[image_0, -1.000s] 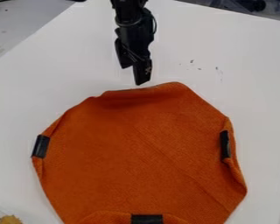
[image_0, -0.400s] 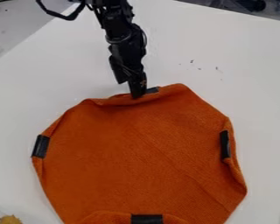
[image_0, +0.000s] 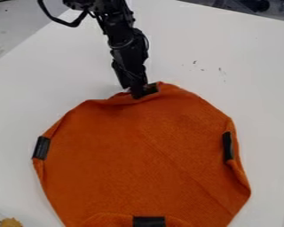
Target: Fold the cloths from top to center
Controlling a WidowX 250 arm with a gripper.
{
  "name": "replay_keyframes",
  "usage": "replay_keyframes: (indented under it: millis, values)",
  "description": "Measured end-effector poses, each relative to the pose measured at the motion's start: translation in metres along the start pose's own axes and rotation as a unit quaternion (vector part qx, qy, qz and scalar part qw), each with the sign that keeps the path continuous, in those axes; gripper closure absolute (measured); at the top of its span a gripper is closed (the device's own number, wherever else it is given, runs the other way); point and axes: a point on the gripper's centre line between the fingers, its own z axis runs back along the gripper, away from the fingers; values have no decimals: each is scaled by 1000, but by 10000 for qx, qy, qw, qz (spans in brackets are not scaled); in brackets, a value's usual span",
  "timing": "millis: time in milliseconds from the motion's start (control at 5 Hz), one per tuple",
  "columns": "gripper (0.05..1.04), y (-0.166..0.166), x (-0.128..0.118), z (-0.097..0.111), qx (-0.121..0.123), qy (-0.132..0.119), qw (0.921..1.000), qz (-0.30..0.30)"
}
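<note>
Top-edge grasp step: the black two-finger gripper was at the top edge of the orange fabric cloth, spread on the white table; couldn't tell whether it was open or shut. Next move likely needed a secure pinch, then a lift and fold toward center.

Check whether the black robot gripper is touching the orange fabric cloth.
Touching. The camera view shows the gripper with its lower end against the orange cloth at its top edge, by the black patch, no gap visible.
</note>
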Motion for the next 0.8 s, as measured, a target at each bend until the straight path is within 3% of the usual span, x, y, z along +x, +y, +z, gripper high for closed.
replay_keyframes:
  millis: [200,400,600,800]
  values:
    - [708,1,-3,-1,44,-17,10000,72]
    - [905,0,-2,3,139,162,9998,-14]
    - [1005,0,7,32,595,219,9979,-124]
    - [1021,-9,13,74,1265,157,9917,-156]
